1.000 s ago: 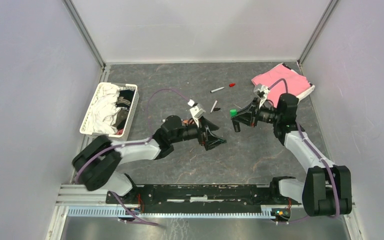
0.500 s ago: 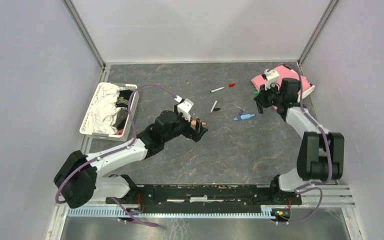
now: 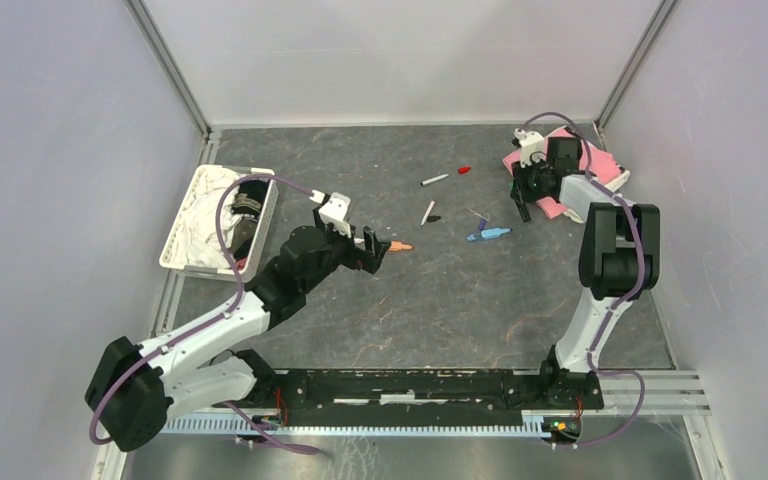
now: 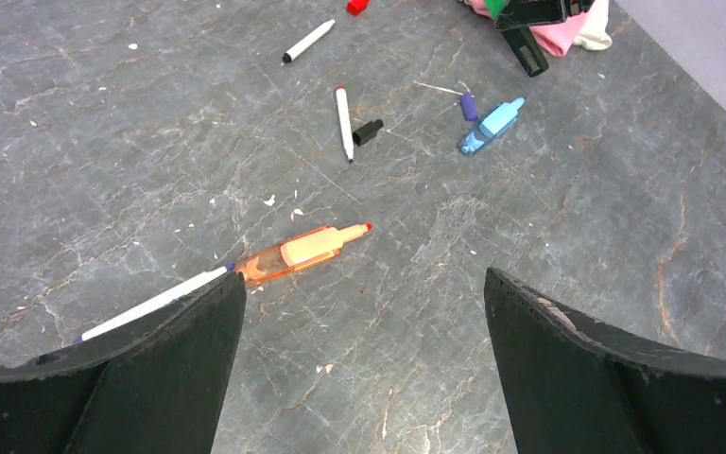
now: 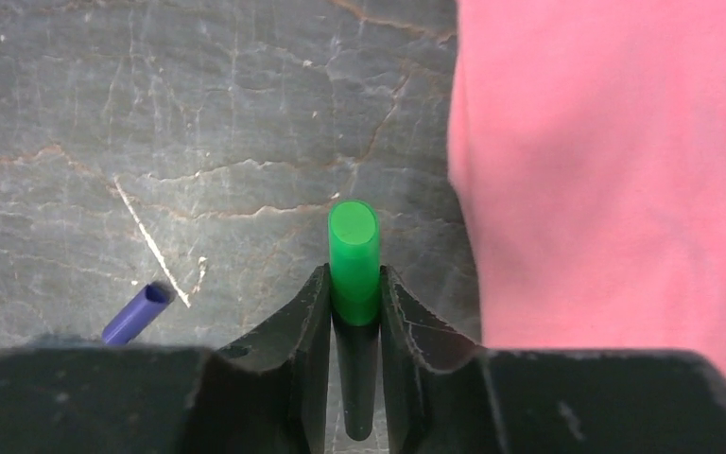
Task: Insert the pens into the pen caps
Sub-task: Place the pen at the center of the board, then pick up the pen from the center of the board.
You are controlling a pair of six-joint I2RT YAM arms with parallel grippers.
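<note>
Green marker (image 5: 353, 260) sits pinched in the closed right claw (image 5: 354, 276) beside the pink cloth (image 5: 614, 170), at the far right corner of the table (image 3: 480, 300). The left claw (image 4: 364, 279) hangs wide open near the orange marker (image 4: 298, 253). Pairing seems in hand, and the next move is to let the green marker go; the right wrist view shows the grip.

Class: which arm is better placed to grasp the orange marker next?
Left: the left fingers, open, sit by the orange marker; the right fingers, by the pink cloth, clamp a green-tipped marker.
</note>
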